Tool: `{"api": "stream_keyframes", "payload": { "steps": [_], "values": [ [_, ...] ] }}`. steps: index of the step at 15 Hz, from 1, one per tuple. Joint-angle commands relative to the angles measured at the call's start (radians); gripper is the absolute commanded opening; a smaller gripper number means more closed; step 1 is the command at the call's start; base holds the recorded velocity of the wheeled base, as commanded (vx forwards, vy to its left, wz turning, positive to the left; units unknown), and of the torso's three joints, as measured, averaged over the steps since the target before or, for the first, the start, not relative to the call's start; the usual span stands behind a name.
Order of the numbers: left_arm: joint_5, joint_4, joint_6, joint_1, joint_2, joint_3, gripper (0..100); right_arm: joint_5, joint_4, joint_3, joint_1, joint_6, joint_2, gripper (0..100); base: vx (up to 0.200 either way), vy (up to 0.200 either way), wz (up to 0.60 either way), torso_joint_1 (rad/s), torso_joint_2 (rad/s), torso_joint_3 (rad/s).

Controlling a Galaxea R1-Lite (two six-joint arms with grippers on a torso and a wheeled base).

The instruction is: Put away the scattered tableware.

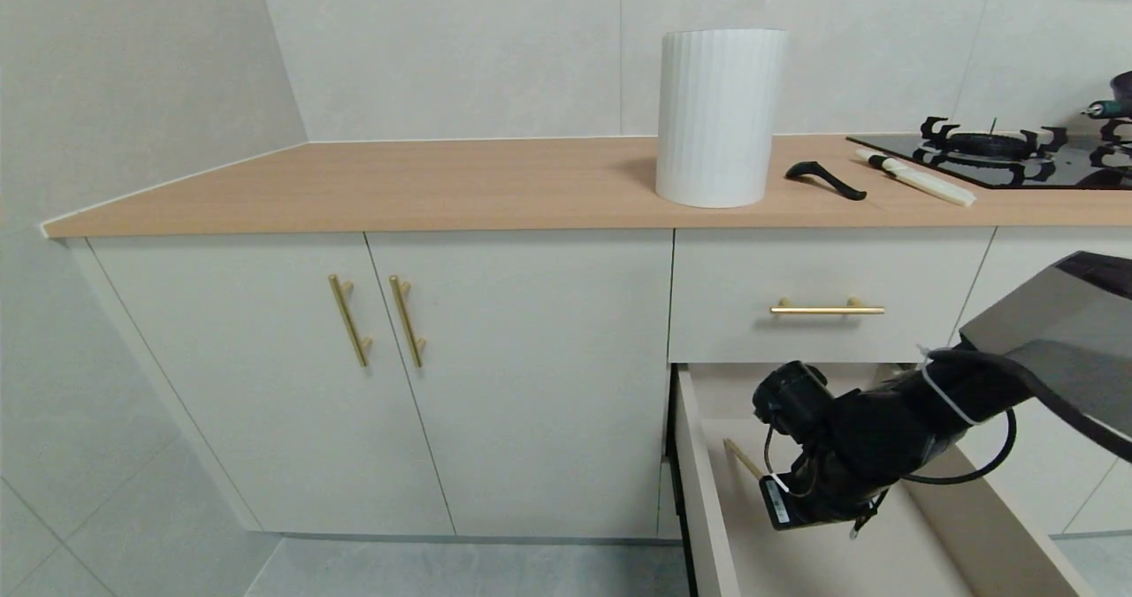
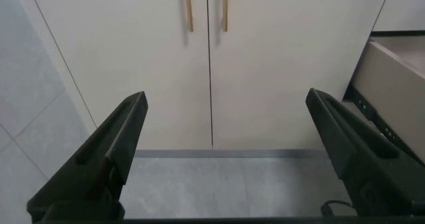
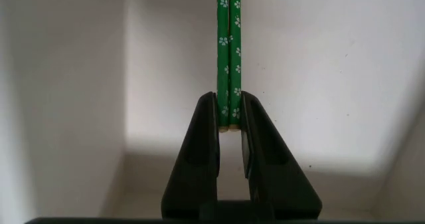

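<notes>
You are working with the right gripper (image 3: 229, 111) down inside the open lower drawer (image 1: 703, 491), at the right of the cabinet run and below the shut drawer with the brass handle (image 1: 827, 309). Its jaws are pinching closed on a pair of green-patterned chopsticks (image 3: 228, 51), holding them side by side near one end. The sticks are pointing out to one side of the fingertips, crosswise to the gripper. In the head view their bare wooden end is showing just to the left of the wrist, slanting toward the drawer's far left corner and close to its left wall. That is the relation your release is resting on: the long axis is running diagonally across the drawer floor, not along it. Whether the tips are touching the floor cannot be told. A low, level let-go looks like the likely next step. The left gripper (image 2: 226, 99) is hanging wide open and holding nothing, low in front of the double cabinet doors (image 2: 279, 64), well to the left of the drawer. On the countertop (image 1: 398, 181), a white knife (image 1: 915, 177) and a black-handled tool (image 1: 827, 179) are lying to the right of the ribbed white canister (image 1: 721, 119), so the right arm is sitting nearer to them too.
</notes>
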Motion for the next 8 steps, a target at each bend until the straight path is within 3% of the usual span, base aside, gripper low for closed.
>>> {"api": "stream_keyframes", "payload": {
  "steps": [1,8],
  "values": [
    [0.0,0.0,0.0,0.0,0.0,0.0,100,-0.001,-0.02,-0.002,-0.001,-0.001,0.077,0,0.0,0.0,0.0,0.0,0.0,0.0],
    [0.0,0.0,0.0,0.0,0.0,0.0,100,-0.004,-0.059,-0.003,-0.005,-0.001,0.097,0,0.0,0.0,0.0,0.0,0.0,0.0]
  ]
}}
